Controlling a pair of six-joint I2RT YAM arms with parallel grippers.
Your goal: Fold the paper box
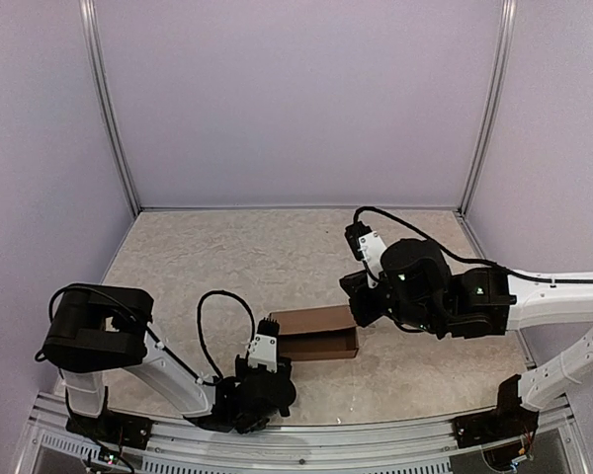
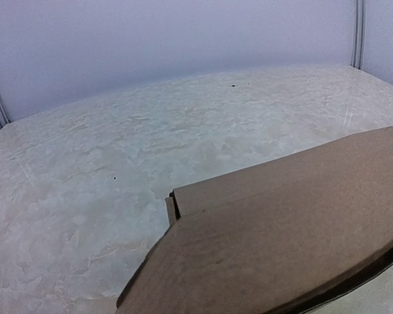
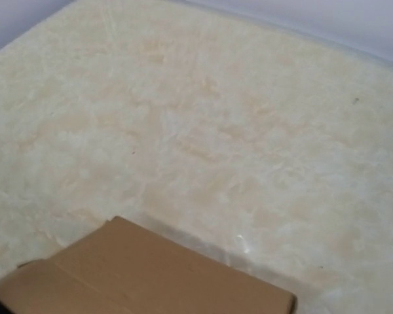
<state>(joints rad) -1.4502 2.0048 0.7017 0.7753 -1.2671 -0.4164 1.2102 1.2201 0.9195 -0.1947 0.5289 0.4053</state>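
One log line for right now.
box: on table | left hand: at its left end, grip unclear | right hand: at its right end, grip unclear

The top camera looks down from above and behind the arm bases (image 1: 104, 427), far enough to take in the whole table (image 1: 227, 267) and the back wall (image 1: 296, 99). Both wrist cameras sit close, facing across the tabletop. All three views share the paper box (image 1: 316, 334), which fills each wrist view's bottom edge.
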